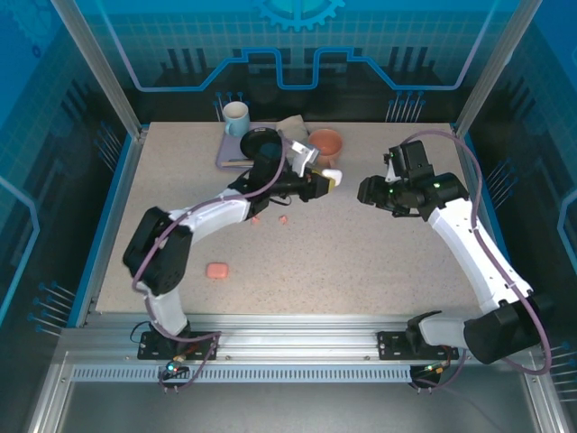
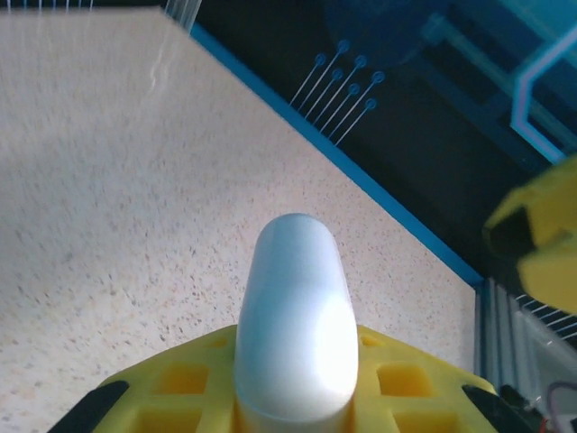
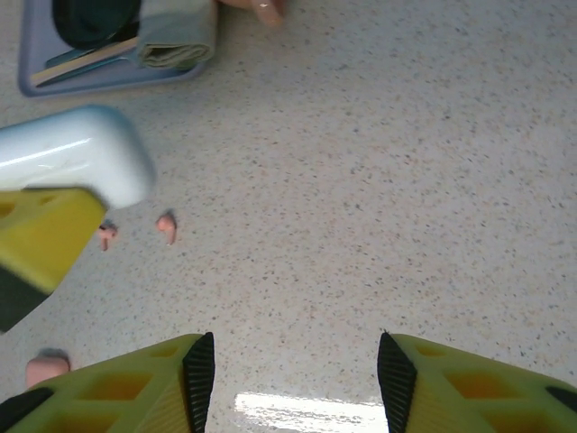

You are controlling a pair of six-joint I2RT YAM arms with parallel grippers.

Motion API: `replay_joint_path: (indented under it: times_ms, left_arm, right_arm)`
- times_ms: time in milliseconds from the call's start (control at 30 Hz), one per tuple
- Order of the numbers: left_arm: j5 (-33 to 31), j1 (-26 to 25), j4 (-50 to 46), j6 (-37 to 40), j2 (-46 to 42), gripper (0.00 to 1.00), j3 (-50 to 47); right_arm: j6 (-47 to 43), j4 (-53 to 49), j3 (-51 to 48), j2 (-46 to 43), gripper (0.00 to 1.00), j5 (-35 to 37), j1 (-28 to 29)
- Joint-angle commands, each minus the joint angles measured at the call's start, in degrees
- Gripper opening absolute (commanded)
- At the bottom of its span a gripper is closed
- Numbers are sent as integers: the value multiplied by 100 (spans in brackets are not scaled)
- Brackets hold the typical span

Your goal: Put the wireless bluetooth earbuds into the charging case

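- Pinching the white case (image 2: 296, 325) by its lower end, the left jaws are pressed against its sides, and its rounded end sticks out past the yellow fingers (image 2: 180, 388).
- The left arm (image 1: 216, 212) reaches to mid-counter, and the case at its tip is held clear of the counter (image 1: 379, 262).
- The right jaws stand spread and empty over bare counter, just across from the white case and not touching it.
- Two pink earbuds (image 3: 167, 225) lie loose on the counter, near each other but apart, just on the near side of the left arm.
- A pink case (image 1: 216, 270) lies on the counter well apart from them, toward the left arm's base.
- A tray (image 3: 34, 54) at the far edge carries a cup (image 1: 236, 117), a dark bowl (image 1: 261, 142) and a folded cloth (image 3: 176, 32).
- An orange bowl (image 1: 325, 142) sits just beside the tray.
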Motion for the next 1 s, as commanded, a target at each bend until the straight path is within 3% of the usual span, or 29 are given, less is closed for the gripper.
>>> replay_joint_path:
  times_ms: [0, 233, 500, 767, 967]
  left_arm:
    - [500, -34, -1333, -1311, 1015, 0, 1065]
    - [831, -245, -2841, -1890, 2872, 0, 3266]
    - [700, -202, -3954, -2485, 3946, 5, 4707]
    - [492, -133, -4318, -2651, 4121, 35, 4884]
    - [250, -22, -4859, -2368, 3998, 80, 5134]
  right_arm:
    - [255, 263, -195, 36, 54, -45, -161]
    - [357, 440, -567, 147, 55, -38, -271]
    - [428, 537, -784, 207, 56, -54, -288]
    - [377, 296, -775, -37, 63, 45, -284]
    - [340, 121, -792, -299, 74, 79, -287]
